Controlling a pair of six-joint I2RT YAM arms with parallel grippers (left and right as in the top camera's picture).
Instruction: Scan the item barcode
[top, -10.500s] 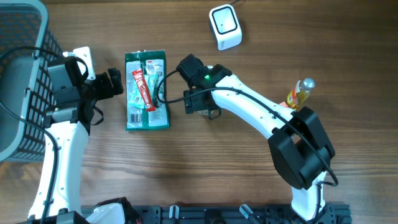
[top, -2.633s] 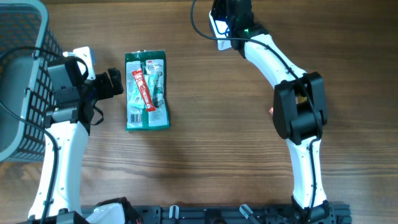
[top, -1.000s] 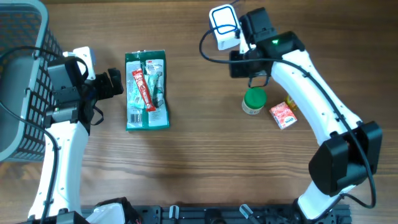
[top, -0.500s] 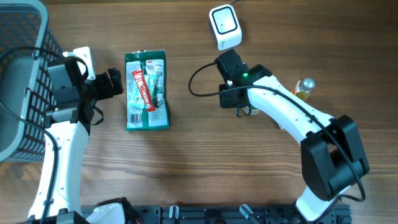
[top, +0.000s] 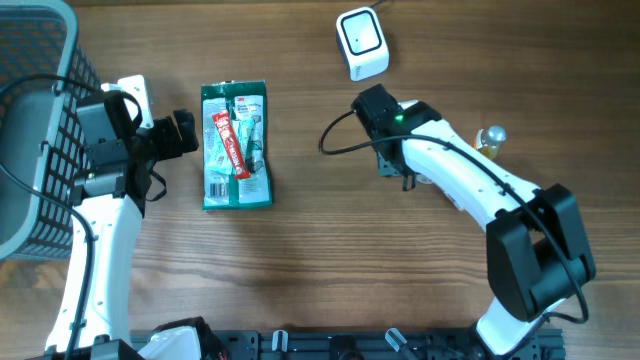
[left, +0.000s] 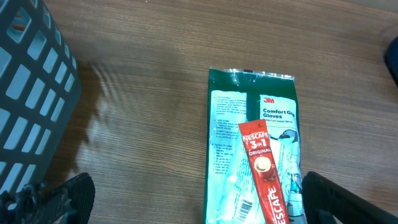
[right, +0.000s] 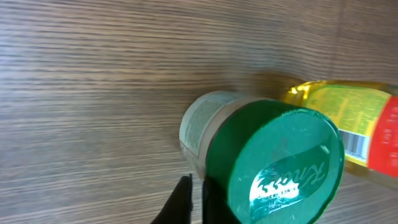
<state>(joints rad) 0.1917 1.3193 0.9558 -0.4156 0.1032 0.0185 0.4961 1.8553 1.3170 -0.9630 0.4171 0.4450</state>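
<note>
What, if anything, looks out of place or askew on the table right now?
One thing: a red Nescafe sachet lies slanted on top of the green glove pack, covering part of its print. Nothing looks spilled or damaged; the green-lidded jar has its lid on.

The jar (right: 202, 127) was pale with a green lid (right: 280, 165); the bottle (right: 348, 106) was yellow, labelled green and red. The gloves packet (left: 227, 143) was green, the Nescafé sachet (left: 264, 171) red, the surface (left: 143, 93) brown wood-grain.
</note>
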